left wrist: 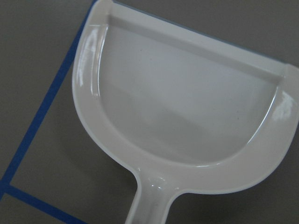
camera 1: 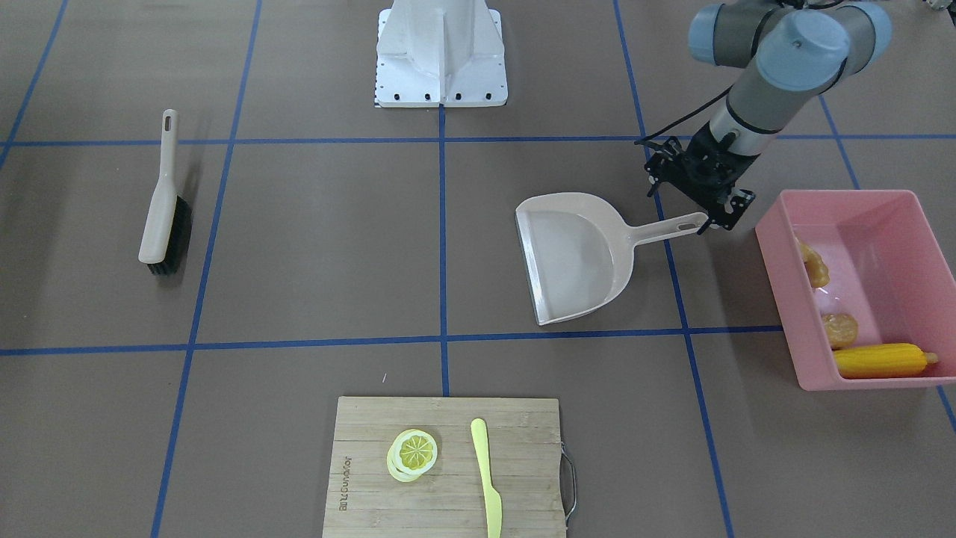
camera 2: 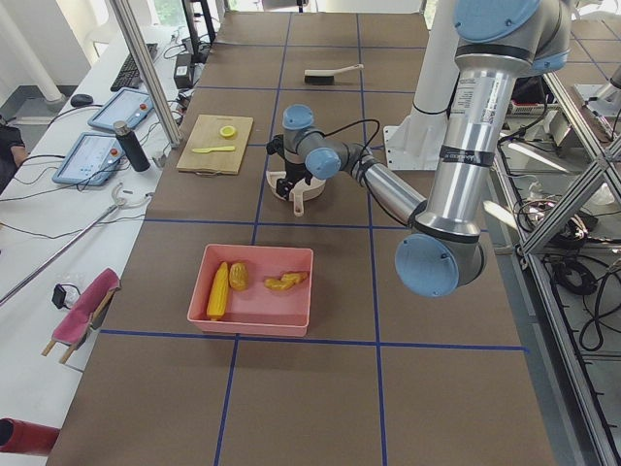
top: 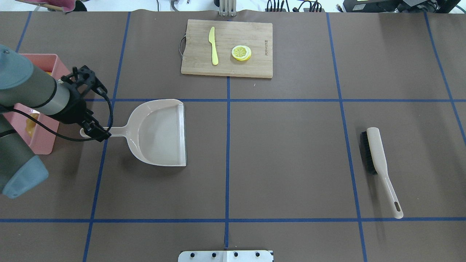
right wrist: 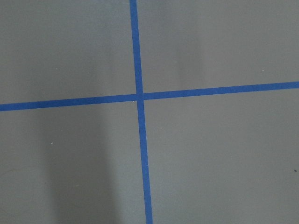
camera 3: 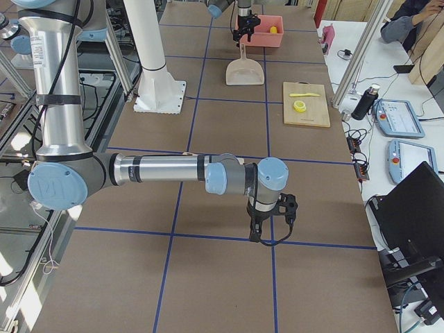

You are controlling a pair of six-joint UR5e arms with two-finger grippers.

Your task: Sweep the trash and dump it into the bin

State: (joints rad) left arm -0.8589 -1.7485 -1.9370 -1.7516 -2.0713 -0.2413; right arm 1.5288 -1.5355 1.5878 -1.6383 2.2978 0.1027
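Dumping is looking complete: toy foods (camera 1: 839, 329) are lying in the pink bin (camera 1: 885, 276) beside the left tool (camera 1: 711, 218). Its hold on the dustpan (camera 1: 575, 254) handle: none.

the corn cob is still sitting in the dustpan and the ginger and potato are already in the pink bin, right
Not quite. The corn cob is not in the dustpan. The exterior front-facing view shows it lying in the pink bin along with the ginger and potato, and the dustpan is empty.
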